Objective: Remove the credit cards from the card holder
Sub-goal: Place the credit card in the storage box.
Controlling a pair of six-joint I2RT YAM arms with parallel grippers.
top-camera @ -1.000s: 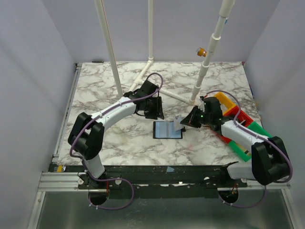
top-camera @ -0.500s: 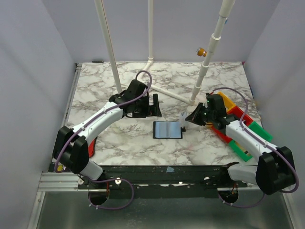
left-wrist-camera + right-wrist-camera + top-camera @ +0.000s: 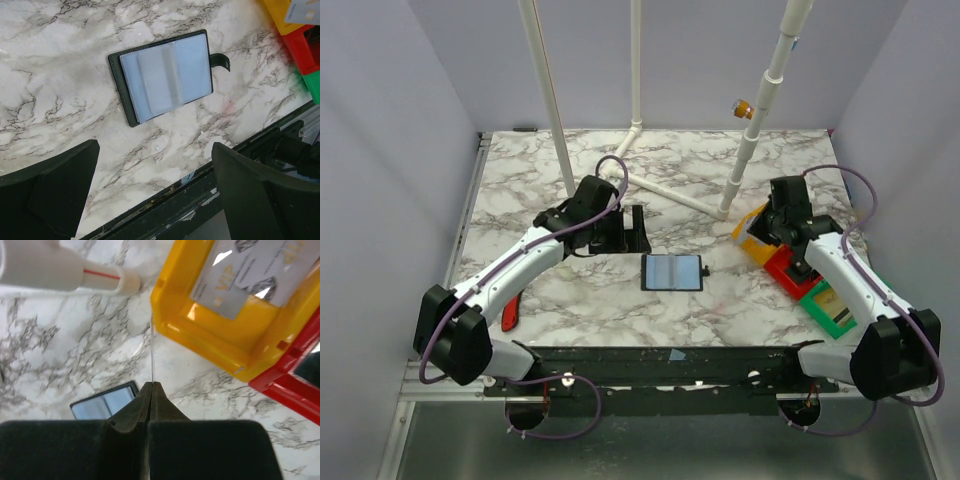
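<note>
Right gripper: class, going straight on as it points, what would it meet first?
Probably the left wall of the yellow bin, with the credit card pinched in the right gripper touching first; depth is unclear.

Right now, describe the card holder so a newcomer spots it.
On the marble table, look at the centre, left of the coloured bins. The card holder lies open and flat: the only black thing with a pale blue inside and a small side tab.
</note>
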